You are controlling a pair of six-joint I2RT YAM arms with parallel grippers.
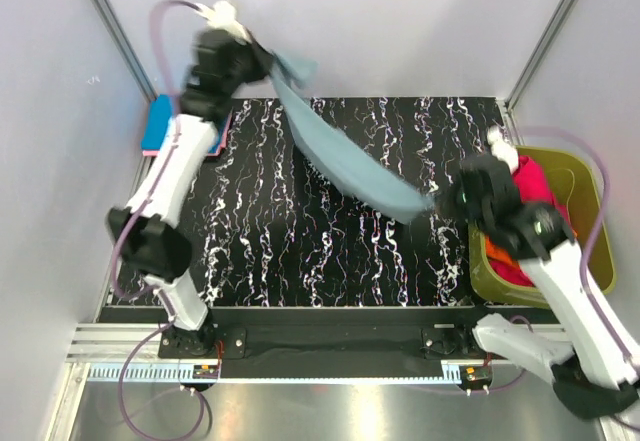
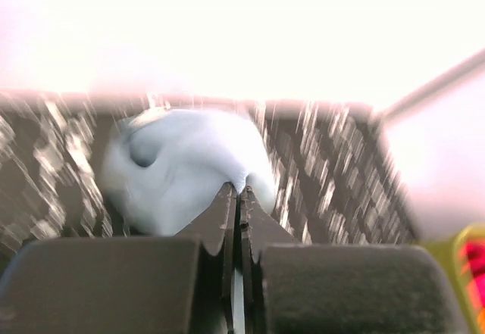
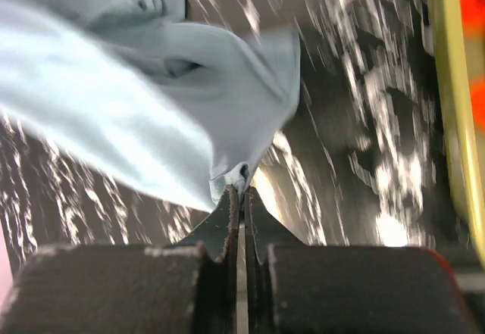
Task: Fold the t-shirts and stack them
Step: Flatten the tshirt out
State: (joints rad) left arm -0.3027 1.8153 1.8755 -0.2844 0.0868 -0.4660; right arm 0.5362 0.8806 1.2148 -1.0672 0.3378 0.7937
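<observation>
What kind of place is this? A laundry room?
Probably not a home; it looks like a robot lab booth. The left arm and right arm are bolted to a metal rail, plain white panels wall in the black marbled table, and the arms stretch a grey-blue t-shirt.

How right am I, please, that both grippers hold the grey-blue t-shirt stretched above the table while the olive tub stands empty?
No: the olive tub holds magenta cloth and orange cloth, as the top external view shows. The left gripper and right gripper do hold the grey-blue t-shirt stretched above the table.
</observation>
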